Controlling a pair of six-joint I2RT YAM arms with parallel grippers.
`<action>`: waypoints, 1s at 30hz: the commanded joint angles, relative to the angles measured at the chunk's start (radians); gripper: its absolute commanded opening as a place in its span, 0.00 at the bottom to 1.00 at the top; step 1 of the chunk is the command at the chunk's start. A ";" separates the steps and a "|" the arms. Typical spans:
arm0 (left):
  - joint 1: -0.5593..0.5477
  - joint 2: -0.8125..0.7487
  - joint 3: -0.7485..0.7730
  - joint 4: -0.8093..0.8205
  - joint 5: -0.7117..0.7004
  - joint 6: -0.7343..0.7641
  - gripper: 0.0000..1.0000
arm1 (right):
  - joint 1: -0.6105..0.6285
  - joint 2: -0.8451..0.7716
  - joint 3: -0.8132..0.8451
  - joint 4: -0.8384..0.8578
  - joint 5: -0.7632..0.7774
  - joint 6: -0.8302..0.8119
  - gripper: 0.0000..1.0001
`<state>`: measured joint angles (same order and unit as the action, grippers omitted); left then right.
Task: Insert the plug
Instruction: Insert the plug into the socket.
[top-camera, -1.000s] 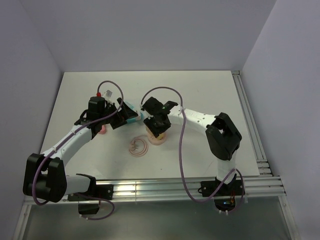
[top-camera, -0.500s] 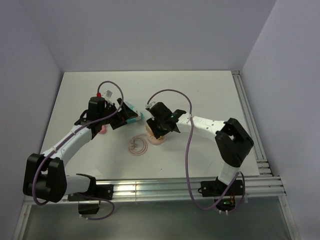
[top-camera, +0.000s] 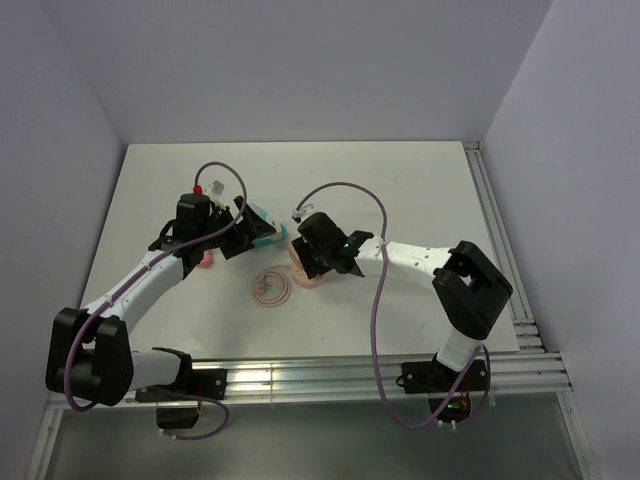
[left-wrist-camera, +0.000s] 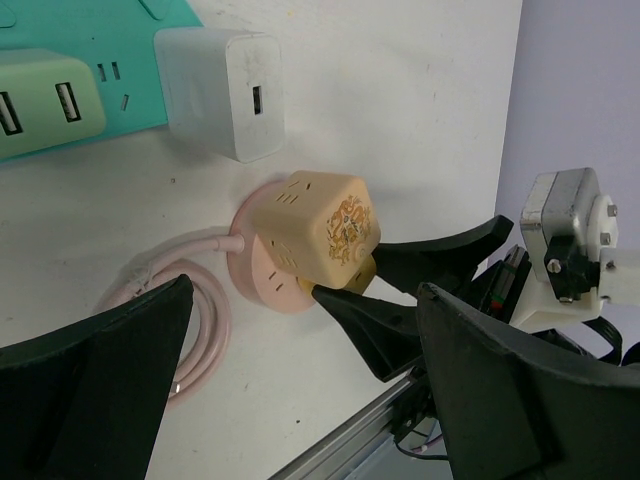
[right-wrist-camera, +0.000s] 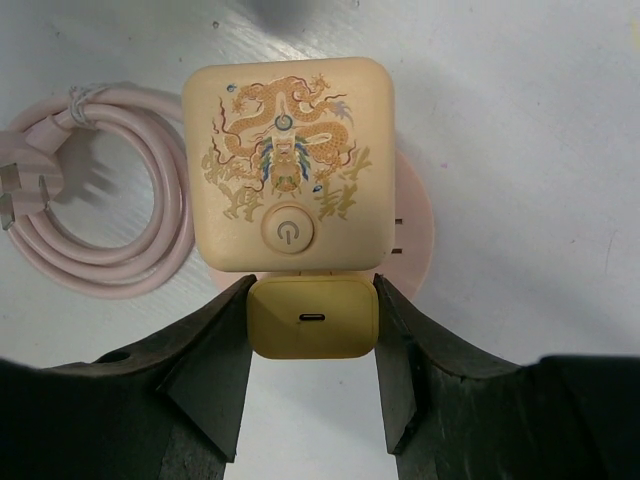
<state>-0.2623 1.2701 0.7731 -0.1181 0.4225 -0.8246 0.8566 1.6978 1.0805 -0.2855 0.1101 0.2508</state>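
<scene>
A cream cube socket (right-wrist-camera: 287, 165) with a dragon print and a power button stands on a round pink base (right-wrist-camera: 415, 235). My right gripper (right-wrist-camera: 313, 330) is shut on a small yellow plug (right-wrist-camera: 313, 318), which is pressed against the cube's near side. In the top view the right gripper (top-camera: 318, 262) is low over the cube (top-camera: 306, 272) at the table's middle. The left wrist view shows the cube (left-wrist-camera: 315, 225) and the yellow plug (left-wrist-camera: 362, 274) from the side. My left gripper (top-camera: 243, 237) is open and empty, above the table beside a teal power strip (top-camera: 262, 226).
A pink coiled cable (top-camera: 271, 288) lies left of the cube, and it also shows in the right wrist view (right-wrist-camera: 110, 240). A white charger (left-wrist-camera: 220, 92) sits plugged into the teal strip (left-wrist-camera: 70, 60). A small pink and red object lies under the left forearm.
My right arm has stretched lower, its elbow swinging right, while the gripper stayed at the cube. The cube and cable coil shifted slightly left. The left arm has not moved.
</scene>
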 joint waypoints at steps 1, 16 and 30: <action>0.000 -0.021 0.012 0.015 0.018 0.021 0.99 | 0.038 0.063 -0.085 -0.084 0.057 0.048 0.00; -0.008 -0.015 0.008 0.018 0.016 0.018 0.99 | 0.107 0.019 -0.238 0.100 0.135 0.188 0.00; -0.015 -0.012 0.008 0.015 0.013 0.015 0.99 | 0.148 0.111 -0.130 -0.052 0.195 0.162 0.00</action>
<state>-0.2718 1.2701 0.7731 -0.1184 0.4221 -0.8249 0.9886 1.7088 0.9829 -0.0570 0.3653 0.3969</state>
